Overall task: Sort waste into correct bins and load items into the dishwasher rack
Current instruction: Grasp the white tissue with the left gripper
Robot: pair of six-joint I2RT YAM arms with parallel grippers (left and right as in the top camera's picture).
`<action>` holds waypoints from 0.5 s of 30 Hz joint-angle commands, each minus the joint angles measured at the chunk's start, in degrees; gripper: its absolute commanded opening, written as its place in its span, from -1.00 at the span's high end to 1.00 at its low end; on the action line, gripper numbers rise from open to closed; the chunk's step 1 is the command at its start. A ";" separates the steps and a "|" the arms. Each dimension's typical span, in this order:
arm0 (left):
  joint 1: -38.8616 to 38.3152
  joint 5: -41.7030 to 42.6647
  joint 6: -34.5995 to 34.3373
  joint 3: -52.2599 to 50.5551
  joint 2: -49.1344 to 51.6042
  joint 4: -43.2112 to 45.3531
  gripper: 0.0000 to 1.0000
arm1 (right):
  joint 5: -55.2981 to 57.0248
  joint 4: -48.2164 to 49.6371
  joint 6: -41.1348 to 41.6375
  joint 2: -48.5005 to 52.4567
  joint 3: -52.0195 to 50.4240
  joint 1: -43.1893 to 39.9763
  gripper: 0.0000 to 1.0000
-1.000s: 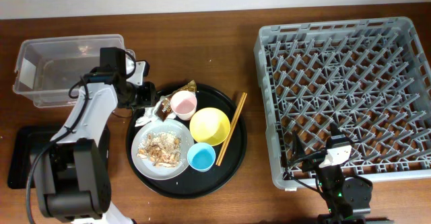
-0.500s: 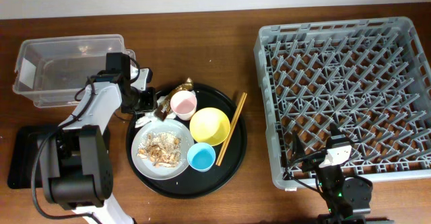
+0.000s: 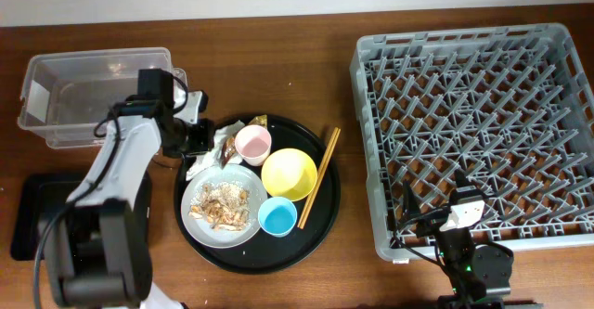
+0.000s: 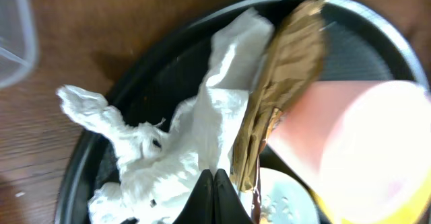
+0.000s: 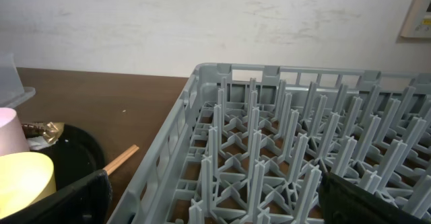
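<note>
The left gripper (image 4: 214,183) is seen at the lower middle of the left wrist view, its tips pressed together with no gap. A fold of the crumpled white paper napkin (image 4: 168,150) is pinched between them. The napkin is spread over the upper left rim of the round black tray (image 3: 316,230), one corner trailing onto the wood. The small brown snack wrapper (image 4: 286,83) lies touching its right edge, wedged against the tilted pink cup (image 4: 357,143).

From overhead, the left arm is found reaching from lower left to the tray's upper left edge. The clear box (image 3: 93,91) stands just above it, and the shallow black tray (image 3: 23,221) lies at the far lower left, partly hidden by the arm's base.

On the round tray the yellow bowl (image 3: 289,173) is set at the centre. The light-blue cup (image 3: 277,216) is below it, and the plate (image 3: 200,230) with the food scraps (image 3: 223,205) is to the left. The chopsticks (image 3: 318,179) are laid slantwise along the right side.

The dishwasher rack (image 3: 473,133) fills the right half of the frame — nothing is seen among its pegs.

The right gripper (image 5: 212,183) is held wide apart and empty at the rack's lower edge.
</note>
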 commanded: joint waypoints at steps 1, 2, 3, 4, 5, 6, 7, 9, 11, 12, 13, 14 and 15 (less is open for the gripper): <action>-0.02 1.03 -0.39 1.31 -5.64 -0.28 1.00 | 0.28 -0.04 0.22 -0.39 -0.50 -0.42 -0.97; -0.02 1.03 -0.39 1.31 -6.75 -0.50 1.00 | 0.28 -0.04 0.22 -0.39 -0.50 -0.42 -0.97; -0.02 1.01 -0.37 1.33 -7.69 -0.74 0.99 | 0.28 -0.04 0.22 -0.37 -0.50 -0.42 -0.97; 0.00 1.01 -0.39 1.33 -8.55 -0.94 1.00 | 0.28 -0.04 0.22 -0.37 -0.50 -0.42 -0.97; 0.07 1.01 -0.39 1.33 -9.44 -1.05 1.00 | 0.28 -0.04 0.22 -0.37 -0.50 -0.42 -0.97; 0.09 1.01 -0.39 1.33 -10.36 -1.14 0.99 | 0.28 -0.04 0.22 -0.39 -0.50 -0.42 -0.97; 0.09 1.01 -0.39 1.33 -11.23 -1.16 1.00 | 0.28 -0.04 0.22 -0.39 -0.50 -0.42 -0.97; 0.09 1.01 -1.40 1.33 -12.98 -1.14 0.99 | 0.28 -0.04 0.24 -0.37 -0.50 -0.42 -0.97; 0.09 1.03 -1.95 1.33 -13.90 -1.14 0.99 | 0.28 -0.04 0.24 -0.37 -0.50 -0.42 -0.97; 0.09 1.03 -1.95 1.33 -14.27 -1.14 0.99 | 0.28 -0.04 0.22 -0.37 -0.50 -0.42 -0.97; 0.09 1.05 -1.95 1.33 -14.56 -1.16 1.00 | 0.28 -0.04 0.22 -0.39 -0.50 -0.42 -0.97; 0.09 1.05 -1.95 1.33 -14.67 -1.14 0.99 | 0.28 -0.04 0.24 -0.39 -0.50 -0.42 -0.97; 0.09 1.03 -1.99 1.33 -14.78 -1.14 0.99 | 0.28 -0.04 0.22 -0.39 -0.50 -0.42 -0.97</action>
